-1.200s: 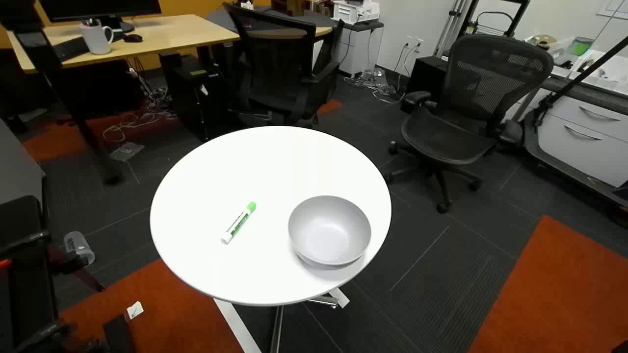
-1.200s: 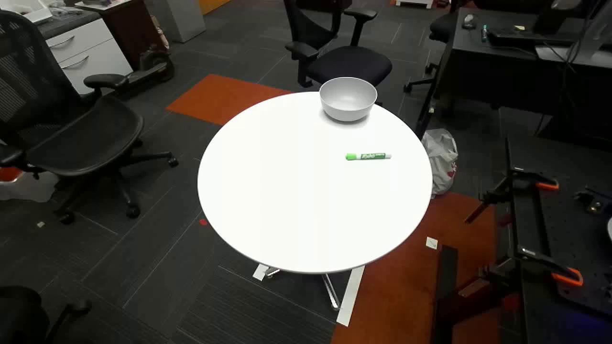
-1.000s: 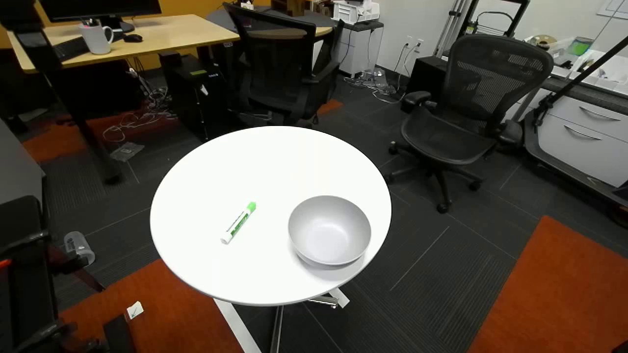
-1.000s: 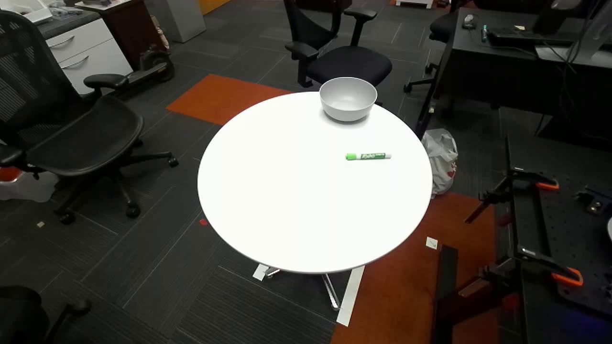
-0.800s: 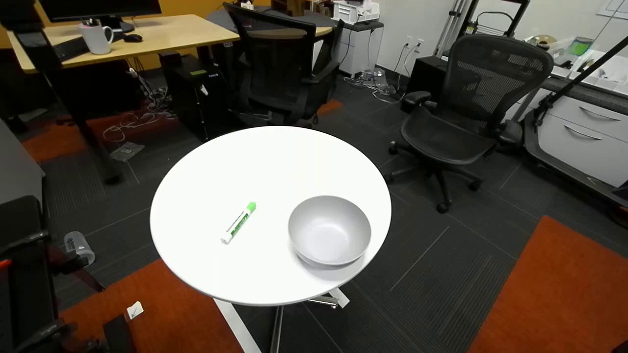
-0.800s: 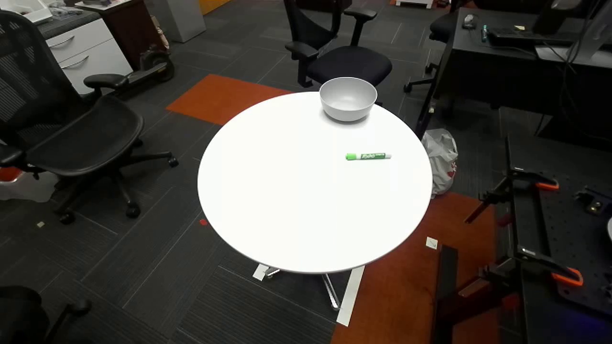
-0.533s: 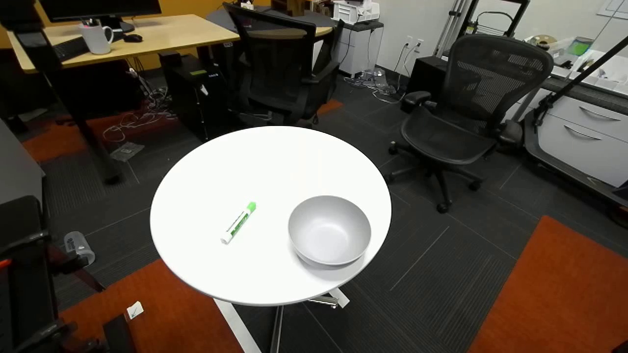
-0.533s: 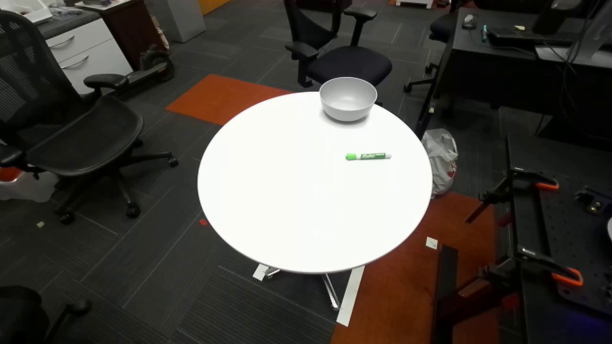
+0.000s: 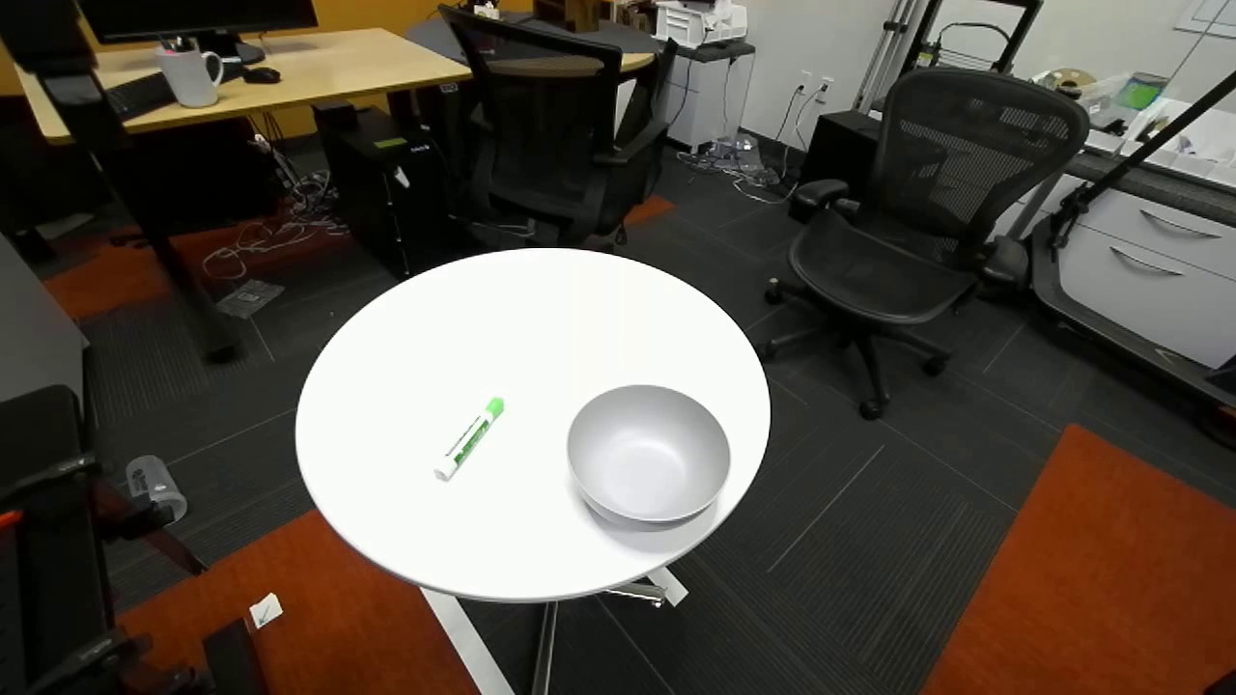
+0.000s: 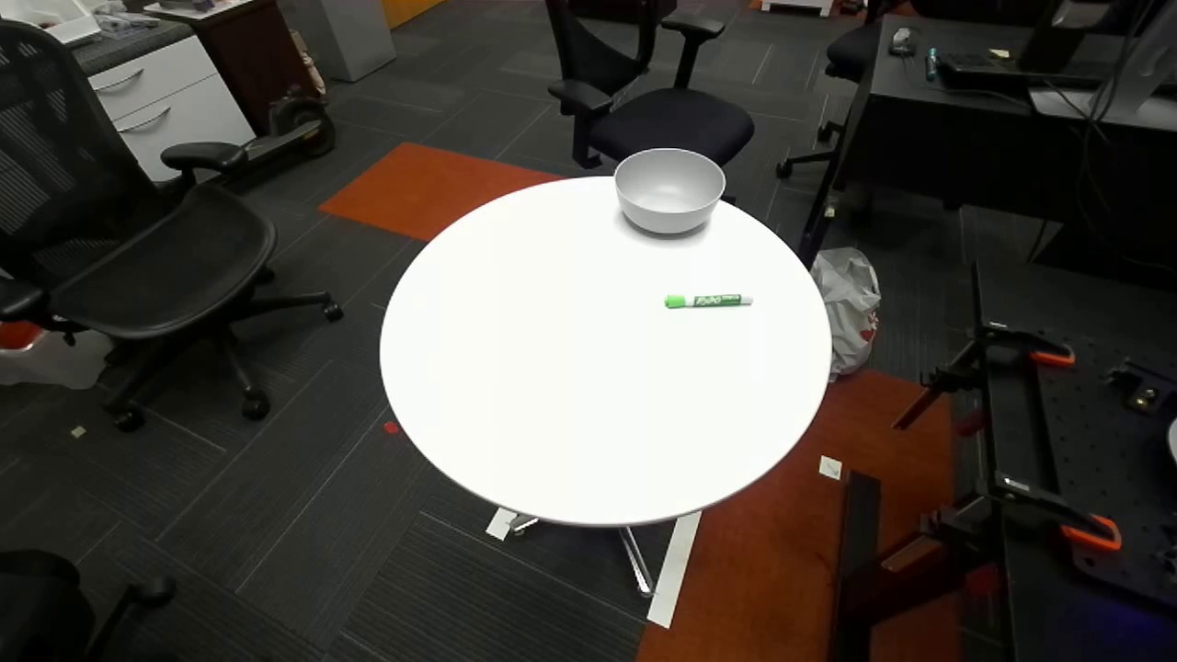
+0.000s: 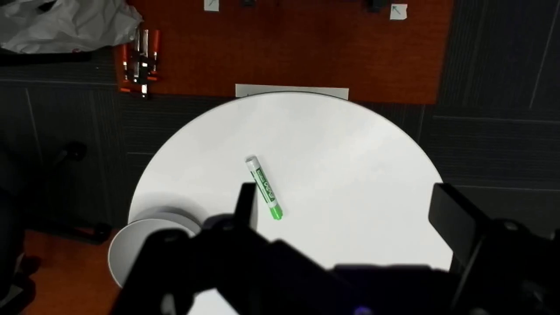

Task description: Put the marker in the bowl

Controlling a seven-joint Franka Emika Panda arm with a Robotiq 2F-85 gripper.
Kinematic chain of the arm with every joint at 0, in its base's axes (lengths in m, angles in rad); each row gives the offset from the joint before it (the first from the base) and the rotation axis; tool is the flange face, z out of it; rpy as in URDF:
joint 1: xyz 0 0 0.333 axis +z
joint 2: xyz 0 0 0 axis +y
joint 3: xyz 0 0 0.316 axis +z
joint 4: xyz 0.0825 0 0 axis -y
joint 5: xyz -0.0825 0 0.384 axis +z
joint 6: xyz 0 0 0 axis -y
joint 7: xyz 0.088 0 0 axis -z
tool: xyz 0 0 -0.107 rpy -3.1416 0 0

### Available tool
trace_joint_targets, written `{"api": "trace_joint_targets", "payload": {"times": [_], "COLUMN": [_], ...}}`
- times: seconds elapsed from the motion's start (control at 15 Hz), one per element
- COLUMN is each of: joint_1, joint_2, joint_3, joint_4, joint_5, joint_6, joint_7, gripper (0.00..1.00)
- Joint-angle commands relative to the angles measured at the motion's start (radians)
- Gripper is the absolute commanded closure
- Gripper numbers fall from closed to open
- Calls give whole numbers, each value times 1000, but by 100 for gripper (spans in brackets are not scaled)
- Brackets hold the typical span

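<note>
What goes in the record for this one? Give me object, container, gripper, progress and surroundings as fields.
Object: marker, green and white, lying on the table
Container: bowl, grey, upright near the table's edge, apart from the marker
Gripper: open, nothing gripped
Progress: marker not yet in bowl
Surroundings: chairs, mug on a desk, bag

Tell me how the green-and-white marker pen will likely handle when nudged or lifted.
This cylindrical, plastic-looking green-and-white marker pen may roll if pushed sideways: its barrel looks round, and the round white table smooth. It is probably stiff, given its straight barrel, and likely light, being thin.
</note>
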Motion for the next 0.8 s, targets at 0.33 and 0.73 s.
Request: {"api": "trace_joint_targets", "payload": {"times": [0.33,0.73], "joint_1": [4,1], "joint_2": [250,424], "joint_3": [-42,-102], "joint_4": [16,12], "joint_5": [-123,-91], "joint_6": [120,325], "joint_7": [-185,-471], "gripper": [0,0]}}
